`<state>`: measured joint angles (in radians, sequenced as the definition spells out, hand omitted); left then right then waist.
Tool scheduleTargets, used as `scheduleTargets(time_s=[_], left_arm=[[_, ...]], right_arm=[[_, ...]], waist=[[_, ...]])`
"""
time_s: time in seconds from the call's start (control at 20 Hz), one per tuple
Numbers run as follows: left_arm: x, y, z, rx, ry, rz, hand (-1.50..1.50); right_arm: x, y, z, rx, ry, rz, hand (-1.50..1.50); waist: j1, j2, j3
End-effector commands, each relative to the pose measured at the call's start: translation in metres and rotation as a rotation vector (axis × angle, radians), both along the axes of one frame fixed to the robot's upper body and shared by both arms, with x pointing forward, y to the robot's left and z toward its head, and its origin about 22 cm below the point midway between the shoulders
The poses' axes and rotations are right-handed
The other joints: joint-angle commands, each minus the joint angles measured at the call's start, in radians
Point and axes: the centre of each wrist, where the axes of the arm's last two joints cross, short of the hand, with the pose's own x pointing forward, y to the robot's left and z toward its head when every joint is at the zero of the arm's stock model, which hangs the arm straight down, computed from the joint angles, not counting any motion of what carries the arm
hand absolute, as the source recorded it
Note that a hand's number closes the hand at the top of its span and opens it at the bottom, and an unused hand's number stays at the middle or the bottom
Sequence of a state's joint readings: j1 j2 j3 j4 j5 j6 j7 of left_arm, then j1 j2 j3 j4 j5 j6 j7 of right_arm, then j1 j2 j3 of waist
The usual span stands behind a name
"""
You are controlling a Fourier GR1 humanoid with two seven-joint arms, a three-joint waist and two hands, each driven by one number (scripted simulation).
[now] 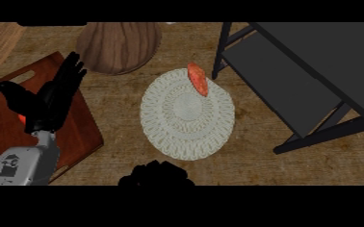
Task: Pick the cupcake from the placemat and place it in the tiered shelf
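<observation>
- Though the task names a cupcake, what lies on the one round cream placemat is a single orange-red, slim thing, at the mat's far edge.
- Its long axis runs far-left to near-right.
- One dark tiered shelf stands right; one wooden bowl far left; one reddish board left.
- My left hand rests over the board, fingers straight.
- My right hand shows near; I cannot tell its state.
</observation>
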<state>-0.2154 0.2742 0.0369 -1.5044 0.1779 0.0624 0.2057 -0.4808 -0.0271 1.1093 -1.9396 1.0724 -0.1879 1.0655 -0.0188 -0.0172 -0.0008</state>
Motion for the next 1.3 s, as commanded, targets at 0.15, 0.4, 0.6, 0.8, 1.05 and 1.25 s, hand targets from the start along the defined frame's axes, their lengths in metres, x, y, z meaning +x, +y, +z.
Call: scheduleTargets(time_s=[0.15,0.4,0.6,0.8,1.05,1.25], left_arm=[[0.002,0.011,0.008,0.003,-0.008,0.011,0.00],[-0.003,-0.003,0.004,0.005,-0.009,-0.007,0.00],[0.006,0.005,0.004,-0.001,-0.013,-0.002,0.00],[0.004,0.002,0.007,0.001,-0.010,-0.004,0.00],[0.010,-0.002,0.007,0.010,-0.038,0.002,0.00],[-0.003,0.009,0.009,0.012,-0.027,-0.021,0.00]], right_arm=[[-0.019,-0.043,0.076,0.145,0.007,-0.194,1.50],[-0.007,-0.075,0.097,0.117,0.010,-0.292,1.50],[0.015,-0.090,0.114,0.132,-0.009,-0.379,1.50],[0.026,-0.111,0.124,0.121,-0.007,-0.442,1.50],[0.043,-0.153,0.135,0.213,-0.005,-0.482,1.50],[0.059,-0.190,0.128,0.227,-0.018,-0.517,1.50]], waist=[[-0.002,0.002,-0.002],[-0.003,0.007,0.000],[-0.002,0.013,-0.001],[0.005,0.012,0.000],[0.005,0.016,0.001],[0.016,0.016,0.002]])
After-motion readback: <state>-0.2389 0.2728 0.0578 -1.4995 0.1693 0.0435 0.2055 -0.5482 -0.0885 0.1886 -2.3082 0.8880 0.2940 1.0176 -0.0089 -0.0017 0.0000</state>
